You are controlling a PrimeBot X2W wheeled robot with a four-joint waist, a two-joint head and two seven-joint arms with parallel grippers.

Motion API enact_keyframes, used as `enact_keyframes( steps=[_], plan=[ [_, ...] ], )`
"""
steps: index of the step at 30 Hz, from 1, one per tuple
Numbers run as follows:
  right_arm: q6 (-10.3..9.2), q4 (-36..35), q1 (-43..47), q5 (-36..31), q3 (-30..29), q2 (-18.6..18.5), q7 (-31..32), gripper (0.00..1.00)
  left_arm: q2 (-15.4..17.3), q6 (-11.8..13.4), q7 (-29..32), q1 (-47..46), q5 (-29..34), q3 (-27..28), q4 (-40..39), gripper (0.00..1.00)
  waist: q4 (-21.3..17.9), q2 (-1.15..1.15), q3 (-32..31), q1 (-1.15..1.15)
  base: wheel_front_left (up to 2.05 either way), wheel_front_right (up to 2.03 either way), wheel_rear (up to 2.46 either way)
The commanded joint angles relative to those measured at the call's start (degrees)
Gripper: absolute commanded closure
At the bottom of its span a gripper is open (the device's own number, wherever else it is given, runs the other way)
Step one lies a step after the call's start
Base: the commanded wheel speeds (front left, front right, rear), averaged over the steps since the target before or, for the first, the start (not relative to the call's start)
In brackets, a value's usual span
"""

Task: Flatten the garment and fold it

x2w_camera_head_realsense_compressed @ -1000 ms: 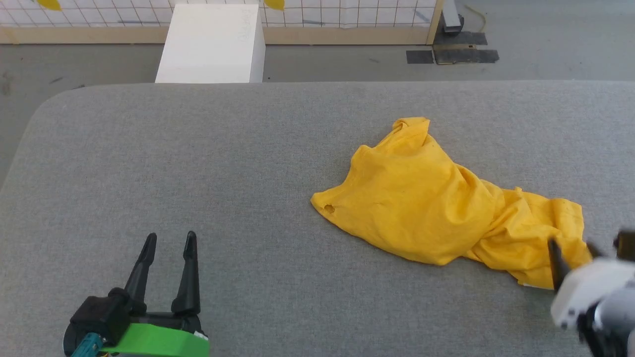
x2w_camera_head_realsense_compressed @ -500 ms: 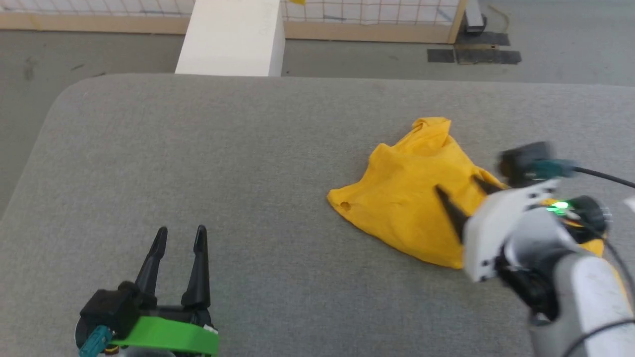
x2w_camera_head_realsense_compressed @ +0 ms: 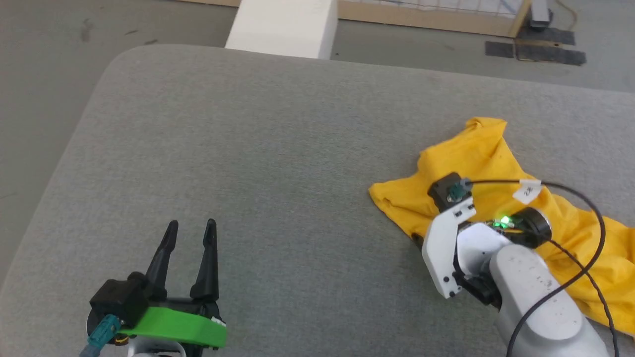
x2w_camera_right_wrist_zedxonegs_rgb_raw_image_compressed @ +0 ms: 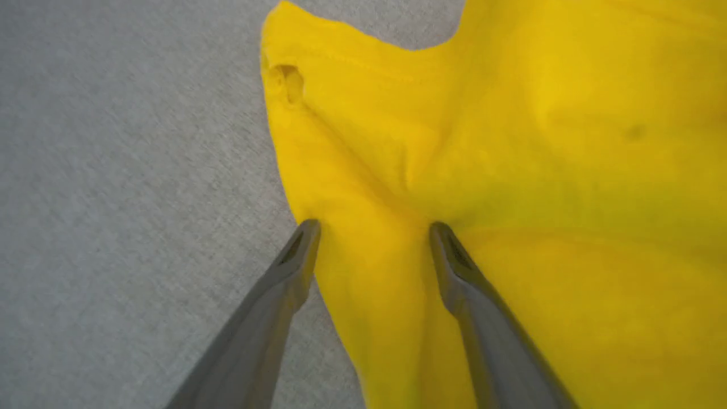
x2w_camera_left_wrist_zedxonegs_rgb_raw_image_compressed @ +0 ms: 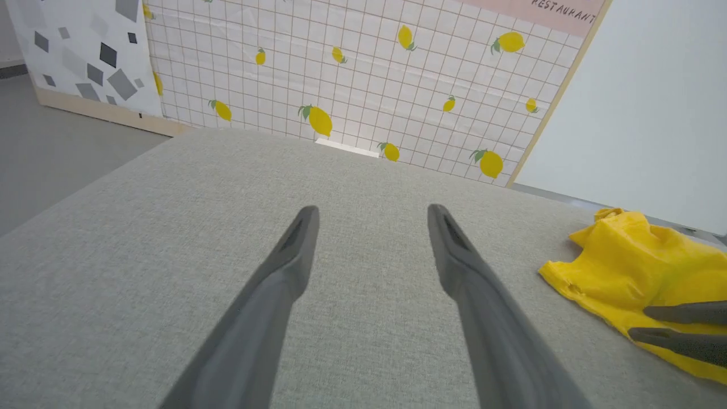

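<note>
Head view: the garment (x2w_camera_head_realsense_compressed: 476, 148) lies crumpled, plain yellow side up, on the right part of the grey counter (x2w_camera_head_realsense_compressed: 248, 148), neither flattened nor folded. The pale right forearm (x2w_camera_head_realsense_compressed: 526, 282) reaches onto its near left edge. The left gripper (x2w_camera_head_realsense_compressed: 191, 224) hovers at lower left, well apart from the cloth, jaws apart and empty.

Left wrist view: the two fingers stand wide over bare counter. The garment sits at the right edge, where the right gripper (x2w_camera_left_wrist_zedxonegs_rgb_raw_image_compressed: 637, 322) lies low on the cloth, a gap between its fingers.

Right wrist view: the jaws are apart, clamped on nothing. One fingertip (x2w_camera_right_wrist_zedxonegs_rgb_raw_image_compressed: 309, 227) sits at the garment's edge where cloth meets counter, the other over the yellow, so a raised fold runs between them.

The risk, I judge, lies in the closing: the jaws may pinch several bunched layers at once, or only a thin ridge that slips free. With nothing pinning the far side, a pull would likely drag the whole heap rather than spread it, perhaps toward the counter's edge.
</note>
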Motion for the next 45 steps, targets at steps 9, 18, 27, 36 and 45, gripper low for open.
enact_keyframes(
  steps=[9,18,27,36,45],
  plan=[
    [-0.09,9.0,-3.6,2.9,1.9,1.5,-9.1,1.00,-0.4,-0.4,-0.3,1.0,1.0,0.7,0.4,0.00,1.5,0.00,-3.6,0.00,0.00,0.00,0.00],
    [-0.09,2.6,-8.8,15.0,16.4,5.5,-13.0,1.00,-1.1,-0.4,-0.3,1.9,1.6,0.9,0.2,0.00,0.3,0.00,-4.7,0.00,0.00,0.00,0.00],
    [-0.09,4.8,-6.2,27.8,31.0,5.7,-15.1,1.00,-1.2,-0.4,-0.3,1.4,1.3,2.4,1.1,0.00,2.9,0.00,-3.4,0.00,0.00,0.00,0.00],
    [-0.09,12.9,-8.1,28.4,29.1,5.7,-21.7,0.00,-1.4,-0.4,-0.3,1.6,1.5,2.5,1.7,0.00,2.9,0.00,-4.1,0.00,0.00,0.00,0.00],
    [-0.09,9.8,-10.1,22.0,13.1,5.5,-30.8,0.00,-1.2,-0.4,-0.3,1.9,2.3,3.4,-0.2,0.00,-1.1,0.00,-5.3,0.00,0.00,0.00,0.00]
  ],
)
